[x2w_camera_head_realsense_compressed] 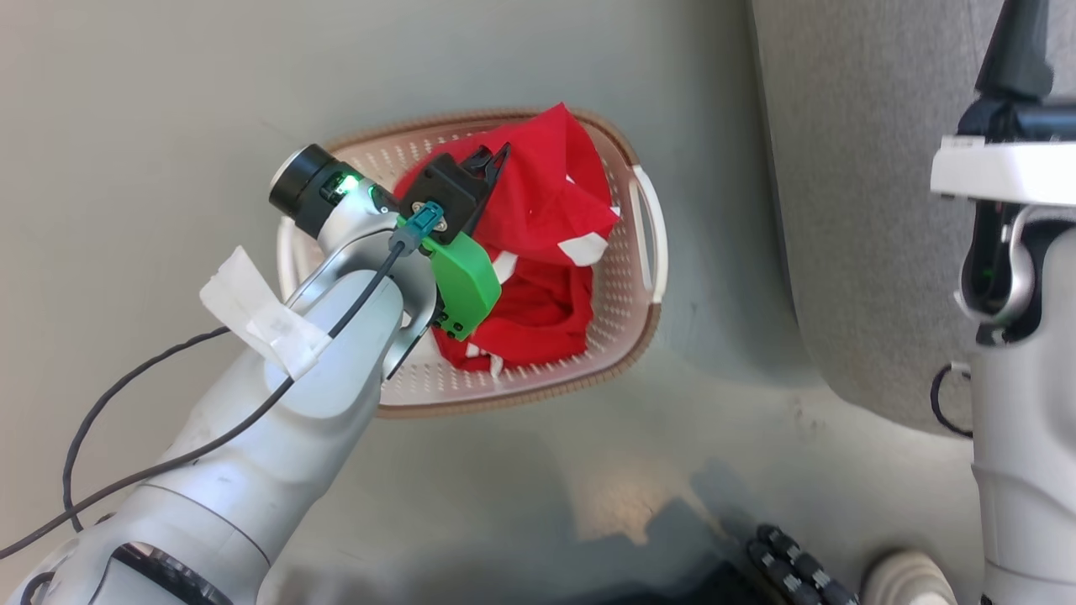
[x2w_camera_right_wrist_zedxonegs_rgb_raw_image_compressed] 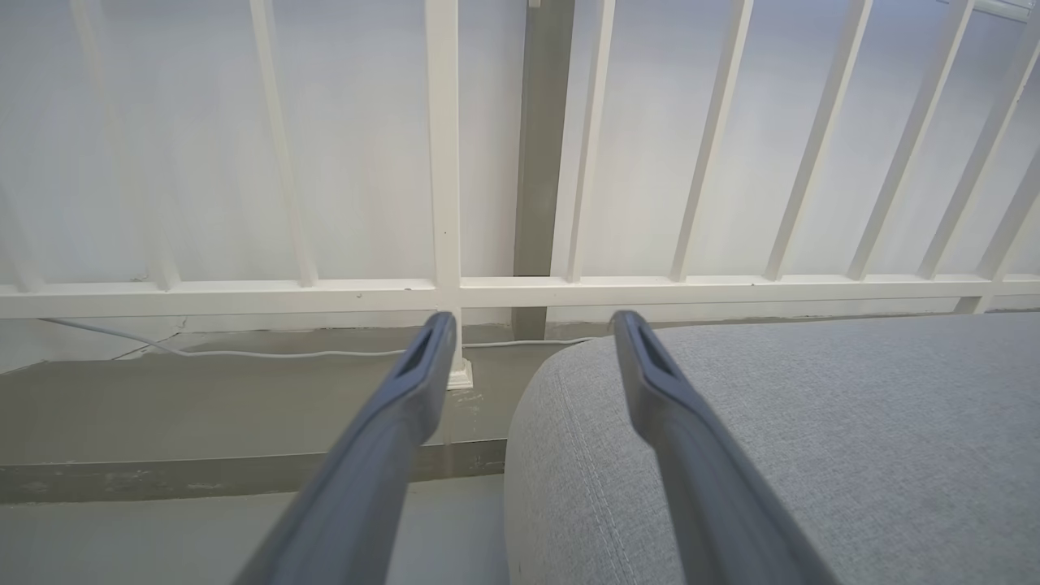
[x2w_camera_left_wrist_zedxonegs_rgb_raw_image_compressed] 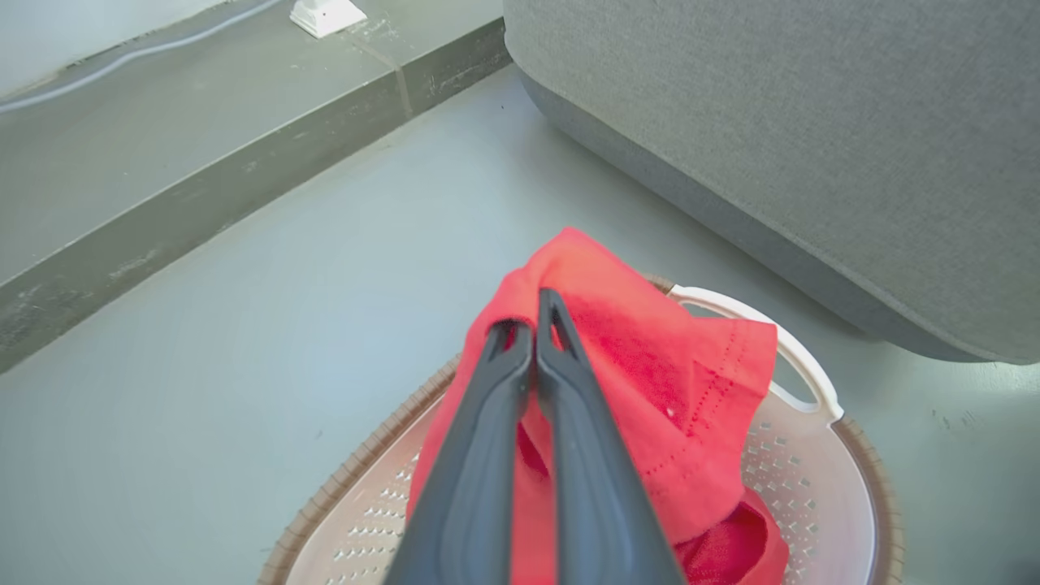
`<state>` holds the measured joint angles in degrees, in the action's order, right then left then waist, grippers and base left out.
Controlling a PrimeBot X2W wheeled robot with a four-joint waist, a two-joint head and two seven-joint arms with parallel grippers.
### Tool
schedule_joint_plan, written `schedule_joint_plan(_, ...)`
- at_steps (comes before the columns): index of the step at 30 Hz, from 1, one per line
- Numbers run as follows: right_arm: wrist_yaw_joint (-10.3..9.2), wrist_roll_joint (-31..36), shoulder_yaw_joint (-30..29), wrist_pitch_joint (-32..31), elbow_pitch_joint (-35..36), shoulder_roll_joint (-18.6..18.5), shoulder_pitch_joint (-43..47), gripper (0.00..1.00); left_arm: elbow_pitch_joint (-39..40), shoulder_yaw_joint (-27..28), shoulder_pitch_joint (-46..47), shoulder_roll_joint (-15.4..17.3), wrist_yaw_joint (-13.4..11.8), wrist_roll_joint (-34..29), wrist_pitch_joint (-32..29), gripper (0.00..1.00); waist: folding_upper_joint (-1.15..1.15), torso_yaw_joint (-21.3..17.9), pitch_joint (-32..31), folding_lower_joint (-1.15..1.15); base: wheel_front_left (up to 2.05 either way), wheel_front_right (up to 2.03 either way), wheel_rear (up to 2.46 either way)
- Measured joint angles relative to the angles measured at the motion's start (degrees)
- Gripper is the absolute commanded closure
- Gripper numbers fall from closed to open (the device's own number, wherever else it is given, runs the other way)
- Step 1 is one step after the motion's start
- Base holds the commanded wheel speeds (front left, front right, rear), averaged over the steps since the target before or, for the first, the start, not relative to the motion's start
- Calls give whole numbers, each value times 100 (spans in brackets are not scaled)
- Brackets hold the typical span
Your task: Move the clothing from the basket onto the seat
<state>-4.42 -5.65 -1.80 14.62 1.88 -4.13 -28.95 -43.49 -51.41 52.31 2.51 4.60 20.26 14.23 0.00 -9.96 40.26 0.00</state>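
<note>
Okay, left gripper [x2w_camera_left_wrist_zedxonegs_rgb_raw_image_compressed: 536,325] clamps the clothing [x2w_camera_left_wrist_zedxonegs_rgb_raw_image_compressed: 674,382], bunched in the basket [x2w_camera_head_realsense_compressed: 618,286] on the floor [x2w_camera_head_realsense_compressed: 168,126]; I should lift high so it clears before swinging right to the seat [x2w_camera_head_realsense_compressed: 857,210]. Right gripper [x2w_camera_right_wrist_zedxonegs_rgb_raw_image_compressed: 532,341] hangs wide, empty.

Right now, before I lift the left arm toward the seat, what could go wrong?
The left gripper is shut on only a peak of the clothing, so the fold might slip out. More red fabric under it may drag along and drop onto the floor short of the seat.
</note>
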Motion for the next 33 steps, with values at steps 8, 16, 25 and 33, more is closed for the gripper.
schedule_joint_plan(8, 91, -2, -168, 0, -210, -44, 472, 0, 360, 135, -8, -8, -1, 77, 5, 100, 0, 252, -626, 0, 0, 0, 0)
schedule_joint_plan(16, 191, -2, -178, 0, -339, -40, 774, 0, 651, 415, -12, -16, -87, 104, 19, 100, 0, 457, -1196, -1, 0, 0, 0)
schedule_joint_plan(25, 346, -2, -127, -1, -519, -29, 1256, 0, 926, 840, -347, -19, -278, 319, 20, 100, 0, 659, -1949, -1, 0, 0, 0)
schedule_joint_plan(33, 503, 0, -7, -1, -723, -8, 1698, 0, 1016, 962, -797, 36, -312, 369, 20, 100, 0, 800, -2619, -1, 0, 0, 0)
